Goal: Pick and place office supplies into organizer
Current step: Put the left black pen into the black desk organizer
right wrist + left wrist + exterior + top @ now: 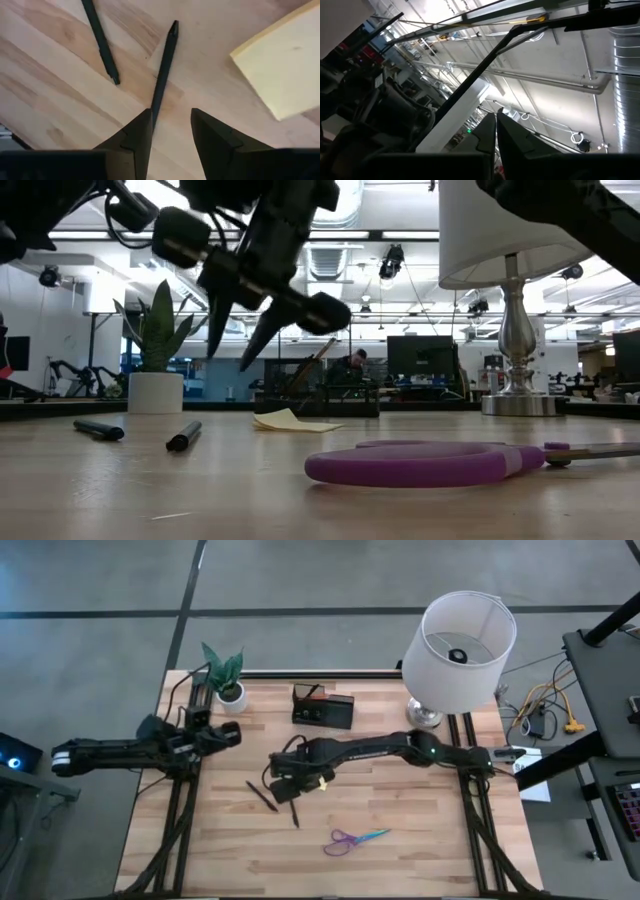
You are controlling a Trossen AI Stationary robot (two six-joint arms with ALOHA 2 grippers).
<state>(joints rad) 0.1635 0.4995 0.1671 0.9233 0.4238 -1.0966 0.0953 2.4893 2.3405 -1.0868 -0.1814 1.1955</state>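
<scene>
My right gripper (284, 790) (243, 340) (171, 125) hangs open above the table, fingers pointing down, over the near end of a thin dark pen (163, 65) (294, 812). A second dark pen (100, 40) (262, 796) lies flat just to its left. The yellow sticky-note pad (322, 782) (280, 65) (290, 420) lies flat just right of the gripper. The purple-and-teal scissors (355, 838) (430, 463) lie nearer the near edge. The black organizer (322, 707) (320, 395) stands toward the far edge. My left gripper (228, 735) (496, 135) waits shut at the table's left, tipped upward.
A white pot with a green plant (225, 675) stands at the far left and a white lamp (460, 650) at the far right. Bare wood (420, 830) lies right of the scissors. The right arm (400, 750) reaches across the table's middle.
</scene>
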